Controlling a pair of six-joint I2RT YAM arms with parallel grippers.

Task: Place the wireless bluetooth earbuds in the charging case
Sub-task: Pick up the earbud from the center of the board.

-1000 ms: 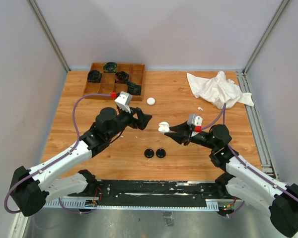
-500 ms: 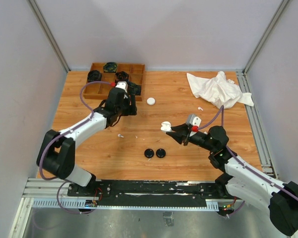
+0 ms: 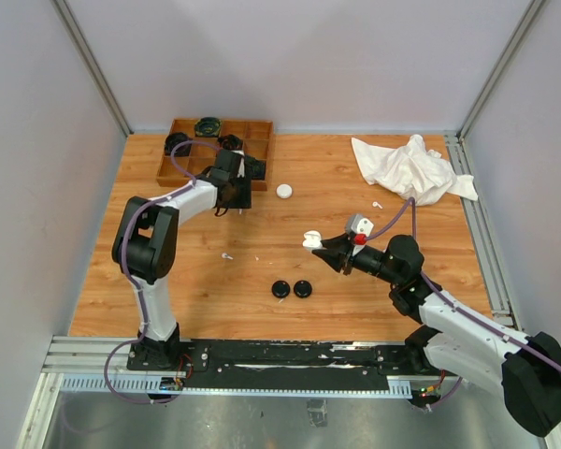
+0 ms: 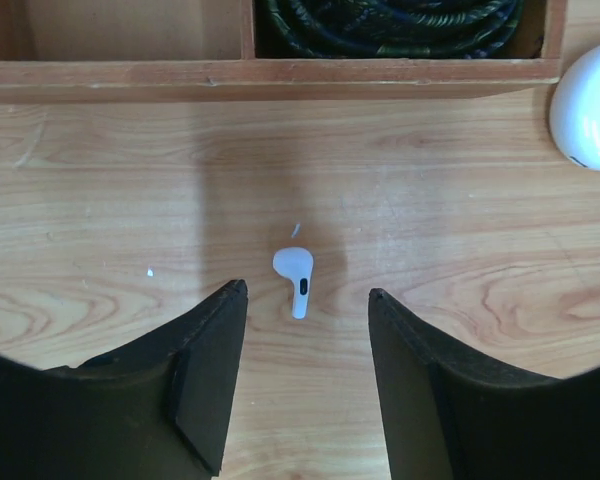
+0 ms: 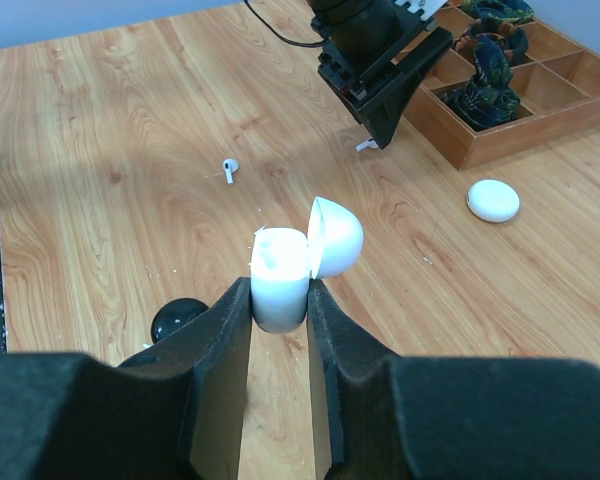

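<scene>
Nearest, black puck cases (image 3: pixel 280 289) sit side by side on the counter (image 3: pixel 168 281), both closed.

Just beyond them, the right gripper (image 5: pixel 279 296) is clenched on a white charging case (image 5: pixel 280 272). Body upright, mouth up, domed lid hinged back to one side. It appears to be held clear of the counter and ready to receive.

Left of the case and well apart from it, a loose white earbud (image 3: pixel 227 254) lies flat on the wood.

Farther out, the left gripper (image 4: pixel 306 298) hangs released over a second white earbud (image 4: pixel 294 280), one finger to each side and neither touching it. This earbud lies flat just short of the wooden tray (image 4: pixel 280 72). Its bulb points toward the tray and its stem points back toward the gripper. The long axis runs down the gap between the fingers, tilted slightly to one side.

Step in hand, as I read it: the pick of this earbud, with no earbud seated in the case.

Next move calls for a short drop and a close across the earbud. The piece is tiny and smooth, so a skewed pinch could flick it away. Then carry it to the open case, stem turned downward for the socket.

Beyond: a closed white case (image 3: pixel 283 191) beside the tray, and a white cloth (image 3: pixel 411 168) far right.
</scene>
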